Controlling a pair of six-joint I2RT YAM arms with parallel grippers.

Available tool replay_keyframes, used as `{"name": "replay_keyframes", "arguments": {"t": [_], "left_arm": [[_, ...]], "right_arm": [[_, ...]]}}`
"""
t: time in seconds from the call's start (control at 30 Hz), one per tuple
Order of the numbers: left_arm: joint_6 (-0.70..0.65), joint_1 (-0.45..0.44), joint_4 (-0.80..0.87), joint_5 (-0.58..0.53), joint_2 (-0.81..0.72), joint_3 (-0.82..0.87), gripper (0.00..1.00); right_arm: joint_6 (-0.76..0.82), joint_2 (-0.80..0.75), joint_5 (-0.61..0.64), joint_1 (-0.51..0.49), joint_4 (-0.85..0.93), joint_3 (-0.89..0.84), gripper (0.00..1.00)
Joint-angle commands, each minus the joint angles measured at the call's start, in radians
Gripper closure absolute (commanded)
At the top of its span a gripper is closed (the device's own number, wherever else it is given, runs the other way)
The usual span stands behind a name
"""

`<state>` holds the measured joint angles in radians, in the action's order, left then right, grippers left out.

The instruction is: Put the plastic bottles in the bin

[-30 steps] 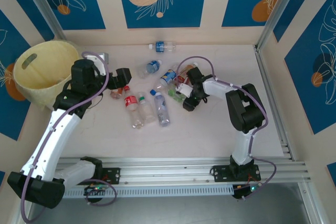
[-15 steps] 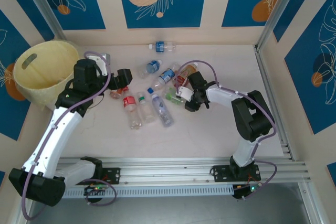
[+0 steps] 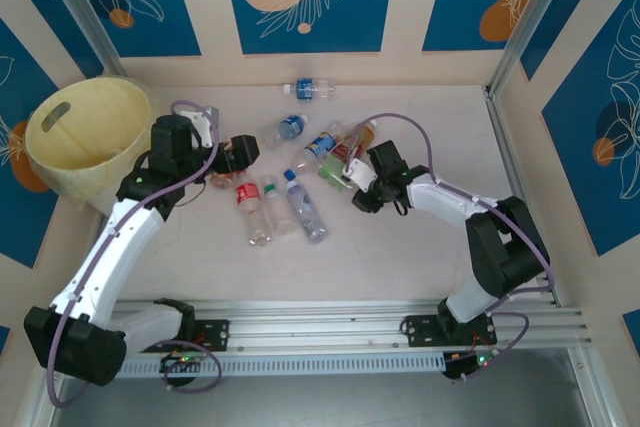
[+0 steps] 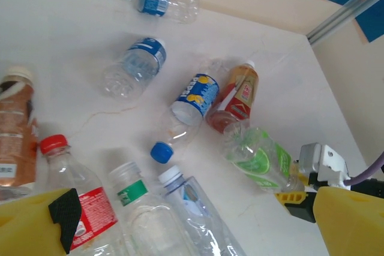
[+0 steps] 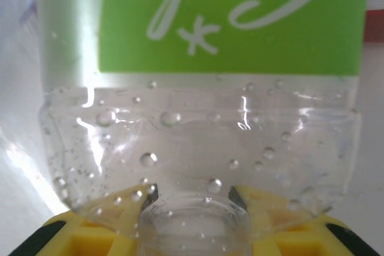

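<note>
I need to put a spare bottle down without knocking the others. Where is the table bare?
Bare: the near strip between the plastic bottles and the front rail; also the far-right corner beyond the right arm. Crowded: the middle of the table, from the left fingers to the right fingers, which clasp the green-labelled bottle.

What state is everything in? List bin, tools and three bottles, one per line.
Bin: upright, no bottles seen inside.
Green bottle: lying, neck gripped.
Red-cap bottle: lying, capped.
Blue-cap bottle: lying, capped.
Left tool: open, empty.
Right tool: shut on green bottle's neck.
</note>
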<state>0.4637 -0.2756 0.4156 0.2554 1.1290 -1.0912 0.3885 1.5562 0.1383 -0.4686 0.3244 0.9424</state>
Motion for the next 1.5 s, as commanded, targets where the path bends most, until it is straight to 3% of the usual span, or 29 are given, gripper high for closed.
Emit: {"name": "replay_keyframes", "arguments": {"t": [0.0, 0.27, 0.4, 0.53, 0.77, 1.0, 1.13, 1.23, 1.37, 1.47], "left_arm": [[0.085, -0.010, -0.139, 0.108, 0.022, 0.060, 0.00], [0.184, -0.083, -0.347, 0.209, 0.125, 0.112, 0.00], [0.225, -0.147, -0.437, 0.218, 0.196, 0.112, 0.00], [0.228, -0.211, -0.487, 0.251, 0.263, 0.081, 0.00], [0.230, -0.314, -0.497, 0.087, 0.335, 0.047, 0.00], [0.249, -0.329, -0.413, -0.016, 0.421, -0.027, 0.00], [0.243, -0.337, -0.373, -0.060, 0.470, -0.063, 0.06], [0.228, -0.337, -0.390, -0.071, 0.489, -0.060, 0.10], [0.168, -0.350, -0.331, -0.056, 0.522, -0.110, 0.24], [0.157, -0.352, -0.319, -0.049, 0.527, -0.113, 0.40]], "right_arm": [[-0.205, -0.098, -0.016, -0.022, -0.042, -0.029, 1.00], [-0.586, -0.269, -0.107, -0.065, -0.301, -0.188, 1.00], [-0.742, -0.273, -0.161, -0.080, -0.478, -0.263, 1.00], [-0.826, -0.234, -0.170, -0.093, -0.530, -0.265, 1.00], [-0.826, -0.169, -0.211, -0.150, -0.564, -0.220, 1.00], [-0.862, -0.151, -0.253, -0.193, -0.647, -0.238, 1.00], [-0.848, -0.159, -0.237, -0.215, -0.640, -0.236, 1.00], [-0.830, -0.156, -0.300, -0.217, -0.631, -0.217, 1.00], [-0.806, -0.135, -0.325, -0.222, -0.585, -0.180, 1.00], [-0.804, -0.125, -0.322, -0.220, -0.570, -0.165, 0.87]]}}
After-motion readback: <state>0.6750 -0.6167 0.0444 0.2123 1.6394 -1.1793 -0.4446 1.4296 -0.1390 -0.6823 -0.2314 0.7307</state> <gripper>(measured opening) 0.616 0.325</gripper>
